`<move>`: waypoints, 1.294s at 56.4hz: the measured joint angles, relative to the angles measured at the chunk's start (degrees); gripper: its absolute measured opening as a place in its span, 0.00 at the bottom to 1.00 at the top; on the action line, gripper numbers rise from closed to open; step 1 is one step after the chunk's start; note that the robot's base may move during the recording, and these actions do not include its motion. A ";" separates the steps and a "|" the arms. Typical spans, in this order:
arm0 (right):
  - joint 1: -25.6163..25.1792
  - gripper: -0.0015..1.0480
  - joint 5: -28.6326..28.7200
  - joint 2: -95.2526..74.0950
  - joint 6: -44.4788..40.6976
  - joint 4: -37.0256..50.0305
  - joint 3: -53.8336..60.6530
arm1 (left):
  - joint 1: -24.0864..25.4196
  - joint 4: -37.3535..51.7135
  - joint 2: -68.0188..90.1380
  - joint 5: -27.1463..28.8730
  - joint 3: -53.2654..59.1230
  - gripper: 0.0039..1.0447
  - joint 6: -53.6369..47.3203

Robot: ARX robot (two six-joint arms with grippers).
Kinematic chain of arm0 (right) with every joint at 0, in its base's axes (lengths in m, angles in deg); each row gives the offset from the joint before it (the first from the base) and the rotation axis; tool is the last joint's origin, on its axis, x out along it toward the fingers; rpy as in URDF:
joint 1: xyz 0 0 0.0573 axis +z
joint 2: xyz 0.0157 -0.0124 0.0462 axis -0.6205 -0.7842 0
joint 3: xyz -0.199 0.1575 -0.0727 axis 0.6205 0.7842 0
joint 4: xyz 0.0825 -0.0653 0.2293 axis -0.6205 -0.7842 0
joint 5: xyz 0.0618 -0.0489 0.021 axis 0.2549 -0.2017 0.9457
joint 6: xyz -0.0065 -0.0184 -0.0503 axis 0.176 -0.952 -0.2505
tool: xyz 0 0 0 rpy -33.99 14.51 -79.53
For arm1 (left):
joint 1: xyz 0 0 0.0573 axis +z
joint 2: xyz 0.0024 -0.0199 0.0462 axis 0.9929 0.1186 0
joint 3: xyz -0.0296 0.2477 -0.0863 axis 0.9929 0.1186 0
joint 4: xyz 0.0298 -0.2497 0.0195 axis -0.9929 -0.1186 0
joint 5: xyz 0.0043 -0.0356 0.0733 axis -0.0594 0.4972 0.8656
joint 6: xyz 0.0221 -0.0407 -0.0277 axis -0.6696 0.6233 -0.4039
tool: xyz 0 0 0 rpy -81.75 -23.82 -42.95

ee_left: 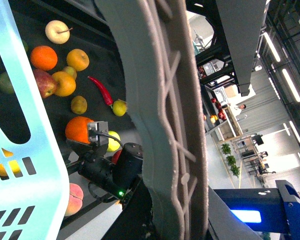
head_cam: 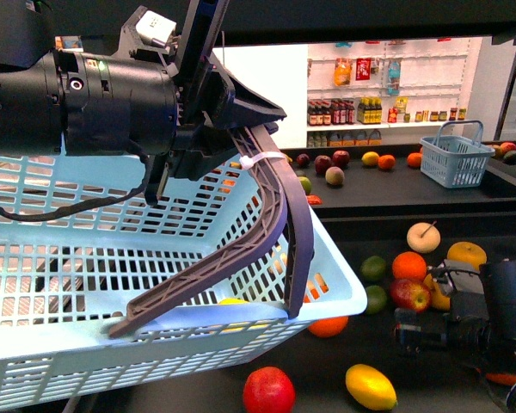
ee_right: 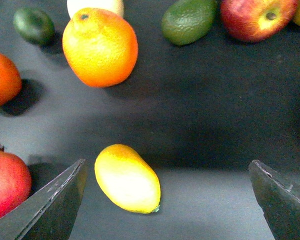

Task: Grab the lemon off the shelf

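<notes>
Spanning the right half and lower edge of the front view: the shelf (head_cam: pixel 430 387), black trays in tiers, with loose fruit on the near tray and the one behind it.

Basket (head_cam: pixel 86 284), light blue, slotted walls. It fills the left and centre of the front view and is raised in front of the shelf.

Handle (head_cam: pixel 279 206) of that basket, dark grey and ribbed. It arcs from centre frame down to the basket's near rim, and close up it takes the middle of my left wrist view.

My left gripper (head_cam: pixel 232 138), upper centre, black. It is clamped on the top of the handle, though the fingertips themselves are hidden.

My right gripper (ee_right: pixel 167 165), at the lower right of the front view, low over the near tray. Its fingers (ee_right: pixel 52 200) are spread wide apart and touch nothing.

Small basket (head_cam: pixel 454 155), blue, upper right, on the rear tray.

Pomegranate (head_cam: pixel 268 391), red, bottom centre.

Orange (head_cam: pixel 408 265), right of centre, with a red apple (head_cam: pixel 410 294) just below it.

Lemon (head_cam: pixel 371 386), bright yellow, oval, lying on the near tray at bottom centre-right, to the right of the pomegranate. In my right wrist view it sits between my open fingers, nearer one of them and touching neither.
</notes>
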 joint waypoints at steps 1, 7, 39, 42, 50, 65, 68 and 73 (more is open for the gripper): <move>0.24 0.93 0.22 -0.22 -1.33 0.46 0.00 | 0.00 0.00 0.00 0.00 0.02 0.09 0.00; 1.75 0.93 0.72 -1.31 -6.38 2.10 -0.02 | 0.00 0.00 0.00 -0.07 0.00 0.09 0.04; 4.85 0.93 1.81 -10.80 -21.40 0.20 -6.73 | 0.00 0.00 0.00 -0.02 0.00 0.09 0.02; 4.87 0.93 1.84 -11.04 -21.46 -0.35 -7.89 | 0.00 0.00 0.00 -0.15 0.00 0.09 0.04; 5.14 0.93 1.29 -12.61 -22.40 -1.66 -10.12 | 0.00 0.00 0.00 -0.17 0.00 0.09 0.02; 5.05 0.93 0.50 -17.81 -22.49 -5.07 -14.27 | 0.00 0.00 0.00 -0.02 0.00 0.09 0.02; 5.03 0.93 0.35 -18.29 -22.51 -5.31 -14.93 | 0.00 0.00 0.00 -0.04 0.00 0.09 0.02; 4.98 0.93 0.22 -18.80 -22.49 -5.53 -16.06 | 0.00 0.00 0.00 -0.07 0.00 0.09 0.04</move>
